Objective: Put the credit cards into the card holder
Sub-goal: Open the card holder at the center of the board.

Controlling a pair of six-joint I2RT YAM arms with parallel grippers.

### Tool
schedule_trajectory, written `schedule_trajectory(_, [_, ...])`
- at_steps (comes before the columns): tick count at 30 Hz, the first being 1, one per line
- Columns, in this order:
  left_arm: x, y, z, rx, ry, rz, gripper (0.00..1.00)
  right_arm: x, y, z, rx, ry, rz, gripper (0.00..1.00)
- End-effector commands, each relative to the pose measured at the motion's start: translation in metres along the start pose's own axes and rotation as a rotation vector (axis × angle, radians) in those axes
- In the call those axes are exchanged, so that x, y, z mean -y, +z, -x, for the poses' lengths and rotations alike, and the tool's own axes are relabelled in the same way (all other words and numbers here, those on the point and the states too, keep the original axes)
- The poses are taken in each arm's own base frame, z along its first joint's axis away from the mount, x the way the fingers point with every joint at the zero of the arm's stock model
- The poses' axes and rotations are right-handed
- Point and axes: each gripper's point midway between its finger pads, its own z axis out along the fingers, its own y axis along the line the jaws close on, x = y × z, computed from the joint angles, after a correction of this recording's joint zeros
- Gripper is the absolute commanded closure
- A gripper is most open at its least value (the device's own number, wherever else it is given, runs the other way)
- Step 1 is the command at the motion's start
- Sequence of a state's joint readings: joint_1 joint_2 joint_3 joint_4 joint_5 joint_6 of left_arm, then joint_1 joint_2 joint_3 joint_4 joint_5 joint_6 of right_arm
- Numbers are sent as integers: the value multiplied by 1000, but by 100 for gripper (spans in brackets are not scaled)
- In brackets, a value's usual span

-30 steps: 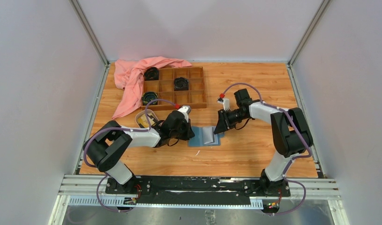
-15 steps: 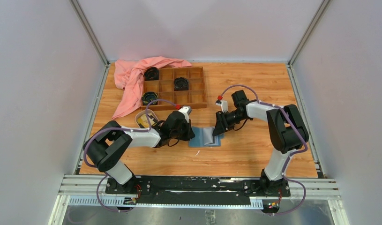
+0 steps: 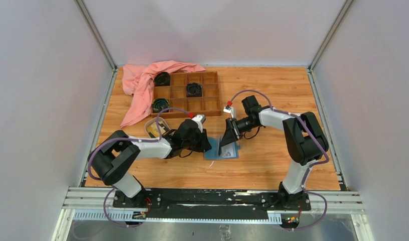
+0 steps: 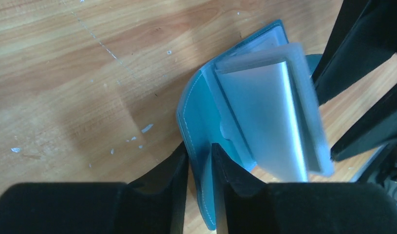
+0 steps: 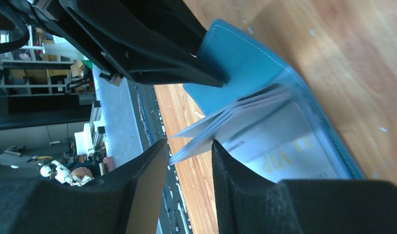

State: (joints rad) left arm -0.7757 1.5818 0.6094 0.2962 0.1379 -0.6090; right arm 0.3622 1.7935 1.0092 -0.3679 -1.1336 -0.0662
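The blue card holder [image 3: 231, 151] lies open on the table between both arms. My left gripper [image 3: 206, 145] is opening around its left flap; the left wrist view shows the blue edge [image 4: 200, 168] between both fingers. My right gripper [image 3: 222, 147] is tilted down over the wallet with its jaws a little apart [image 5: 186, 163]. The edges of the wallet's pale sleeves [image 5: 220, 124] fan out between them and lean on one finger. A pale card marked VIP [image 5: 284, 151] sits in a slot. A yellow-gold card [image 3: 153, 129] lies in the oval dish behind my left arm.
A brown wooden compartment tray [image 3: 212, 95] with black round items stands at the back. A pink cloth [image 3: 142, 85] drapes over its left side. The oval dish [image 3: 157, 122] sits close to my left forearm.
My right gripper has moved left and slightly up over the wallet, and its fingers now straddle the raised sleeves. My left gripper has loosened its hold and barely moved.
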Motion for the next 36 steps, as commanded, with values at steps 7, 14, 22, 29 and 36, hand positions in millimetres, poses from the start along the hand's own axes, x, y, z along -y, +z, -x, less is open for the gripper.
schedule_trajectory(7, [10,-32,16,69,-95,-52,52,-45,31,3,-92,-65,135,56])
schedule_trajectory(14, [-9,-54,22,143,-122,-21,51,-27,51,-11,-160,-38,98,52])
schedule_trajectory(22, [16,-89,36,234,-87,-138,56,-50,27,-1,-182,-279,60,54])
schedule_trajectory(29, [46,-122,65,376,-52,-264,35,-27,-23,-6,-138,-392,-142,48])
schedule_trajectory(36, [66,-127,72,388,-61,-366,0,-3,-32,-19,-65,-155,-146,47])
